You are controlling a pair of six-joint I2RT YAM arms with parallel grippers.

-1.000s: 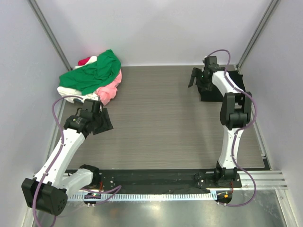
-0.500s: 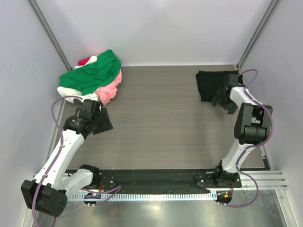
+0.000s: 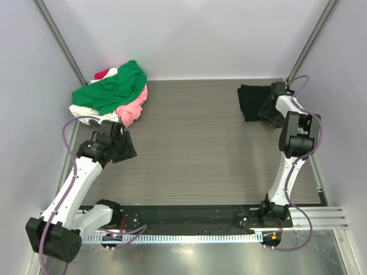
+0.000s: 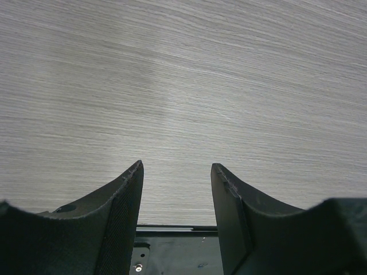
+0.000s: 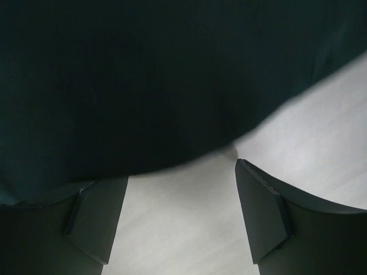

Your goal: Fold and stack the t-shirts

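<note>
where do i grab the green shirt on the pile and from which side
Pinch the green shirt at its near right edge, where it bunches in folds over the pink shirt. Come across the table with the left pincer, open and closest. Green lies on top, so it should probably lift alone; walls close off the far and left sides.

— What did you see from your left wrist camera?
— Your left gripper [image 4: 177,167] held its two dark fingers [image 4: 117,212] apart, and the grey wood-grain table [image 4: 183,69] showed between them.
— And lower?
— A black plate [image 4: 175,252] with a small screw [image 4: 137,267] lay at the bottom edge.
</note>
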